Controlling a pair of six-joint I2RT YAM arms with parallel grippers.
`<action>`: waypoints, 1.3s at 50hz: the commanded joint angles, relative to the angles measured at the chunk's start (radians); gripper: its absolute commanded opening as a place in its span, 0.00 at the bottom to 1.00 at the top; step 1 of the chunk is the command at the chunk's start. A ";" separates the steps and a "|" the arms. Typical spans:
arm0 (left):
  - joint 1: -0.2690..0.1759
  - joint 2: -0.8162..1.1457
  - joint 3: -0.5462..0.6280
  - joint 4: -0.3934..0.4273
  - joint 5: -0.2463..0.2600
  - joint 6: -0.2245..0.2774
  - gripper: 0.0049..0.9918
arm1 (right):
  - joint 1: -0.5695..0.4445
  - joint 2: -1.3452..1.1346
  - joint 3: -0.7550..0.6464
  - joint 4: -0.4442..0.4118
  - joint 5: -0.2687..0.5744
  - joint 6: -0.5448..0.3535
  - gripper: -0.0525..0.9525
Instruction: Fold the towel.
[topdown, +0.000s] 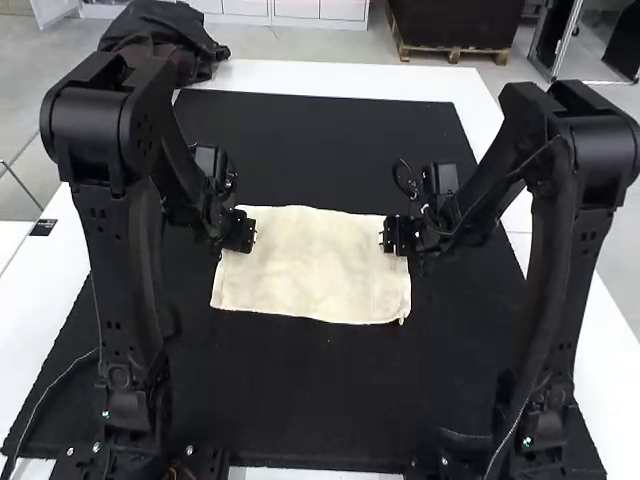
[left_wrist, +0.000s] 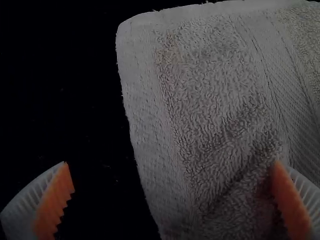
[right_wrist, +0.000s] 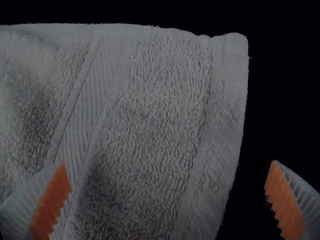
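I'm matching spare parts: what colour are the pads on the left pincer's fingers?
Orange, on white ribbed fingers; the left wrist view shows the pads best.

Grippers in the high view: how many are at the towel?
2: the left gripper at the left edge of the towel, the right gripper at its right edge.

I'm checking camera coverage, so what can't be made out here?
- High view: part of the towel's left edge, behind the left tool
- High view: part of its right edge, behind the right tool
- High view: its underside, beneath its upper face
- Each wrist view: its far end, cut off by the view's edge
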 joint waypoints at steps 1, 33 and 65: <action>-0.002 0.014 0.025 0.012 -0.003 -0.002 0.93 | 0.021 0.013 0.036 0.008 0.019 -0.042 0.95; -0.007 0.017 0.020 0.075 -0.003 -0.013 0.93 | 0.027 0.088 0.044 0.047 0.045 -0.063 0.95; 0.007 0.017 -0.047 0.200 0.003 -0.013 0.02 | 0.012 0.070 -0.002 0.102 0.025 -0.072 0.03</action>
